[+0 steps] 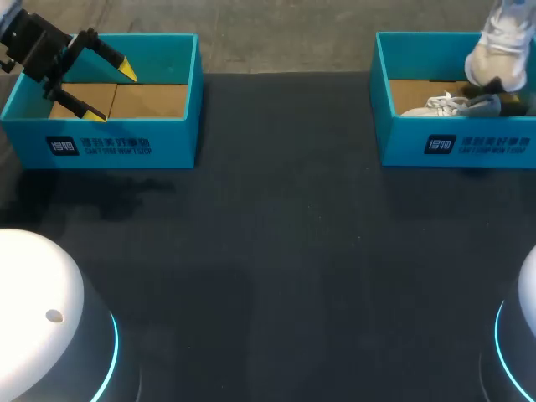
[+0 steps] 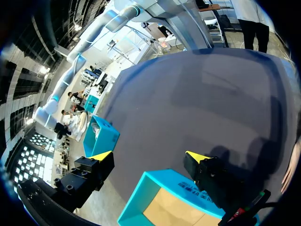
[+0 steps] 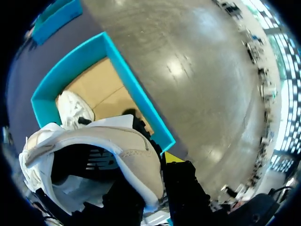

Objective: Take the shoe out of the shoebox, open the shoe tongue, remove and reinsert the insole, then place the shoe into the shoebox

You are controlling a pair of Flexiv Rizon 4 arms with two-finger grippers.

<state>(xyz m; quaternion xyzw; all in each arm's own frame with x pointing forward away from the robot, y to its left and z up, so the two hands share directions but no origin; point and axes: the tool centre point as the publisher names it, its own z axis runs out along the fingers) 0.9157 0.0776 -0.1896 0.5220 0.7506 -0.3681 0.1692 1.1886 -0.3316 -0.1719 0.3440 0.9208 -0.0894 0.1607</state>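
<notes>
Gripping a white and beige lace-up sneaker [image 1: 502, 42] [image 3: 127, 141] by the wall of its collar, the right gripper [image 3: 150, 174] holds it raised over the far side of the right-hand teal cardboard shoebox [image 1: 456, 146] [image 3: 127, 70]. One yellow-tipped finger sits outside the shoe and the other is hidden by it. The shoe's opening faces the wrist camera, with the dark insole visible inside. A second white sneaker [image 1: 440, 105] [image 3: 74, 108] lies on the brown floor of the same box. The left gripper [image 1: 113, 92] [image 2: 149, 157] hangs over the left-hand teal cardboard shoebox [image 1: 109, 142] [image 2: 183, 186], fingers spread wide, grasping nothing. Both boxes sit on the black table [image 1: 268, 251] along its far edge, well apart.
</notes>
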